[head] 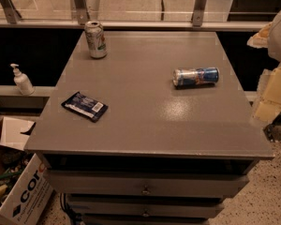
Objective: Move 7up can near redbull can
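Observation:
The 7up can (95,40), silver-white with green and red marks, stands upright at the far left corner of the grey table (145,125). The redbull can (195,77), slim and blue-and-silver, lies on its side right of the table's middle, with its top pointing left. My gripper (270,96) shows as pale cream parts at the right edge of the view, beside the table's right edge. It is to the right of the redbull can, far from the 7up can, and holds nothing that I can see.
A dark blue snack packet (85,106) lies on the table's left part. Drawers (145,187) sit under the tabletop. A white pump bottle (21,80) stands on a ledge to the left, and a cardboard box (14,193) sits on the floor at lower left.

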Controlling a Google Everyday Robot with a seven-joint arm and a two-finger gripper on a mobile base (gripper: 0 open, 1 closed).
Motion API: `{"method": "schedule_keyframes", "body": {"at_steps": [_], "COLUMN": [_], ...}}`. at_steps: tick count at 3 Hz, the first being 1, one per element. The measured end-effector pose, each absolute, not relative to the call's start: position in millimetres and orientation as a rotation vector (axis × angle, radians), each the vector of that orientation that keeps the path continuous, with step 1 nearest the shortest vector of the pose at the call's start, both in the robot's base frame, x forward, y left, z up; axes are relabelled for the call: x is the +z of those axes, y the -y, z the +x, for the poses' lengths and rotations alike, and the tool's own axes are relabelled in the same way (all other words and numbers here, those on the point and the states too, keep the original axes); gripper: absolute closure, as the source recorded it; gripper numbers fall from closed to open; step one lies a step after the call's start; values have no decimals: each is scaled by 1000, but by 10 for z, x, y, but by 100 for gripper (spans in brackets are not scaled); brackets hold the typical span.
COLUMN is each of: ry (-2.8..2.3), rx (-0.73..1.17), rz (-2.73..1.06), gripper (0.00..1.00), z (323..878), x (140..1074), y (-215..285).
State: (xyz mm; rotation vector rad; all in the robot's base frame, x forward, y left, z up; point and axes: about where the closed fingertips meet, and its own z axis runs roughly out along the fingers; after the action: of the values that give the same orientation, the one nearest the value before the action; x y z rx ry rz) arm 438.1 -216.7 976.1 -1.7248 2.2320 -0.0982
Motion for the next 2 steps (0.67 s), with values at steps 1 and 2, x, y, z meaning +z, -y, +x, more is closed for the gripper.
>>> {"method": "schedule_keyframes", "body": {"at_steps": [1,2], "ry": [-2232,-2213], "rx": [-98,-60], "rz": [-1725,-1701], "gripper": [0,0], "z": [4381,4353], "x": [9762,9707], "y": [2167,2095]}}
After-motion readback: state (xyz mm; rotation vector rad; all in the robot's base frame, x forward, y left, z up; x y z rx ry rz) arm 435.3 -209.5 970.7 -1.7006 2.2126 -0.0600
